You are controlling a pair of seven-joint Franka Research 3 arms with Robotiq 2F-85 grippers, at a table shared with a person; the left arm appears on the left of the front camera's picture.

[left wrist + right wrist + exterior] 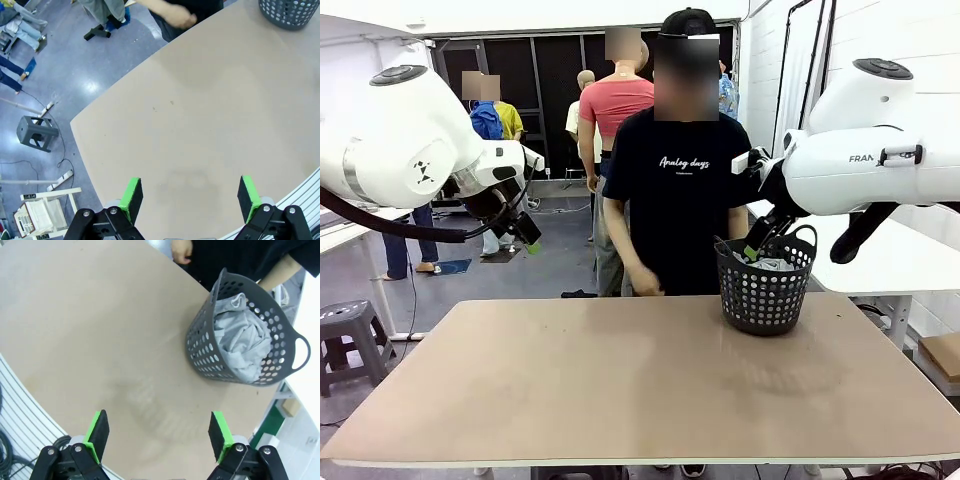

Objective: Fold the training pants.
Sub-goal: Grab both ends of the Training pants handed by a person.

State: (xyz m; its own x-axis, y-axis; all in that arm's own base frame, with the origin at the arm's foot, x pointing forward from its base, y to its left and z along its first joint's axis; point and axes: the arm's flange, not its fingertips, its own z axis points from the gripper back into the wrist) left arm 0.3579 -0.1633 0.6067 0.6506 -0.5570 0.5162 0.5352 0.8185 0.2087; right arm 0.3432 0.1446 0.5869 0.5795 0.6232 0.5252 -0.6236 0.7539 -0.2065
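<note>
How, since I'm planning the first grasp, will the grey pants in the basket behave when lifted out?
Probably floppy: the training pants lie crumpled in soft folds inside the basket, so they should drape and trail from one pinch. The basket looks light and may tip if cloth snags.

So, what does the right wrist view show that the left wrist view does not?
Right wrist view: the grey training pants bunched inside the mesh basket, and the open right tool. Left wrist view: the floor with a grey stool, and the open left tool. Shared: the tan table, the basket's perforated wall and the person's hand at the table's edge.
</note>
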